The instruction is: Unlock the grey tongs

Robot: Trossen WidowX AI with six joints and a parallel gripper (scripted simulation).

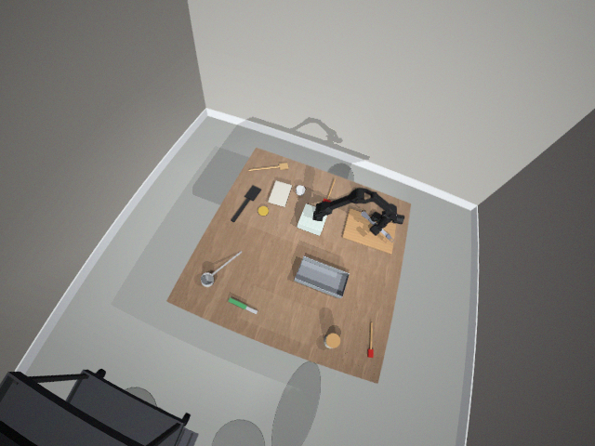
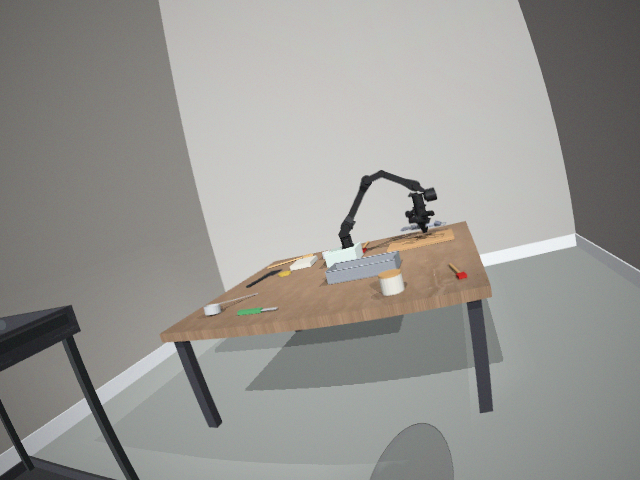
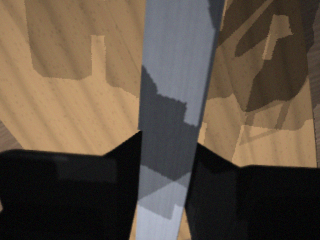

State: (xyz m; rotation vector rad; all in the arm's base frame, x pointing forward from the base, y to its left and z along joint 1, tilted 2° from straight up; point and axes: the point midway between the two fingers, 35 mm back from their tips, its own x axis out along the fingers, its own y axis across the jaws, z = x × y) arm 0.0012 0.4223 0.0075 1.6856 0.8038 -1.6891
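Note:
The grey tongs [image 1: 387, 236] [image 2: 409, 227] [image 3: 175, 50] are held roughly level, a little above the wooden board [image 1: 364, 241] [image 2: 400, 246] [image 3: 65, 115], with shadows on the board below. My gripper [image 2: 424, 230] [image 3: 161, 137] points down and is shut on the tongs, with one black finger on each side of the grey metal in the wrist view. The arm hides the middle of the tongs in the top view. How far apart the tongs' arms stand, and the lock, cannot be told. The roasting tin [image 1: 322, 275] [image 2: 356, 272] stands apart from the board, with nothing across it.
A mint-green box [image 1: 310, 226] [image 2: 341, 256] stands by the arm's base. A white canister with a wooden lid [image 1: 332, 340] [image 2: 390, 274] and a red-headed tool [image 1: 370, 352] [image 2: 461, 275] are at the near right. A ladle [image 1: 207, 279] [image 2: 212, 309] and a green-handled tool [image 1: 237, 303] [image 2: 249, 311] lie at the left.

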